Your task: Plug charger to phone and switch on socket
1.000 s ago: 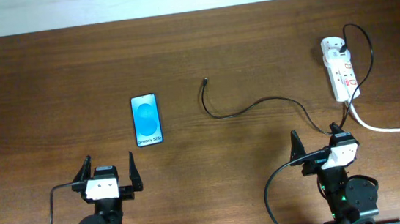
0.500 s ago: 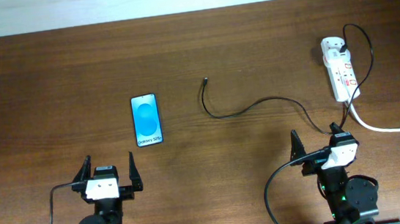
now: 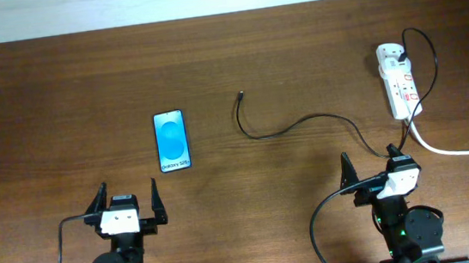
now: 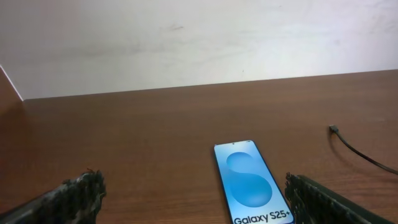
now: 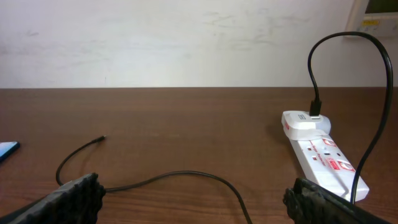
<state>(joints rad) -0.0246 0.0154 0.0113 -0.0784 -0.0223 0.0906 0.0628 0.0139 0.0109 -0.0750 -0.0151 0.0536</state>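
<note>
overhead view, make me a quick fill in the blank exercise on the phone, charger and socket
The phone's screen glows ____.
The charger's plug tip rests to the ____ of the phone in the overhead view.
The socket's thick cord is ____.
The left end effector and right end effector are both ____.
Missing words: blue; right; white; open.

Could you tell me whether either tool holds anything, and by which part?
Nothing is held: the left tool and right tool are open and empty.
</note>
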